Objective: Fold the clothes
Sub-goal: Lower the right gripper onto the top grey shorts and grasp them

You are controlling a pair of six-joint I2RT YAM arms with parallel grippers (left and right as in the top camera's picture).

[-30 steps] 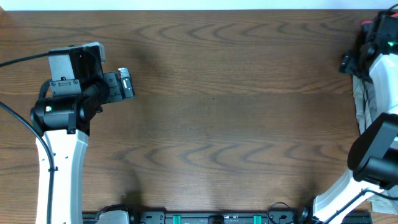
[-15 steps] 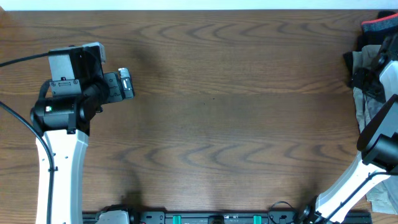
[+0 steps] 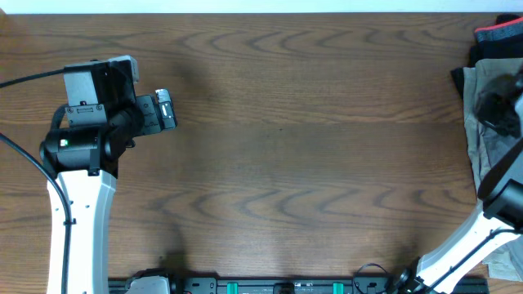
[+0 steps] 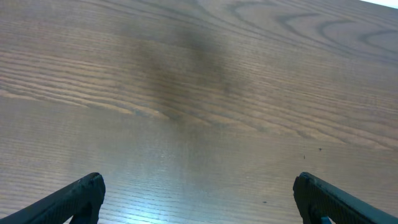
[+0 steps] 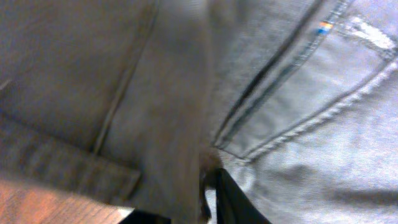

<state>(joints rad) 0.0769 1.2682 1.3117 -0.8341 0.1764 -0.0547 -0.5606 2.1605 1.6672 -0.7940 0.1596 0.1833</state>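
You have the mid-grey cotton shorts point(image 3: 475, 139) lying crumpled and unfolded at the far right edge of the brown wooden table point(image 3: 278, 122). Close up, you see a stitched pocket point(image 5: 323, 81) and one raised fold point(image 5: 180, 112).

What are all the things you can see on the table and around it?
table: one, brown wood, fills the overhead view.
grey garment: one, grey with a stitched pocket, crumpled at the table's right edge.
dark cloth: one, black with a red strip, in the top right corner; too little shows to tell what it is.
rail: one, black with green bits, along the bottom edge.
cable: one, black, at the far left.
left arm: one, white and black, on the left side.
right arm: one, white and black, at the right edge.
left tool: one, black, open above bare wood.
right tool: one, black, pinches a fold of the grey garment.
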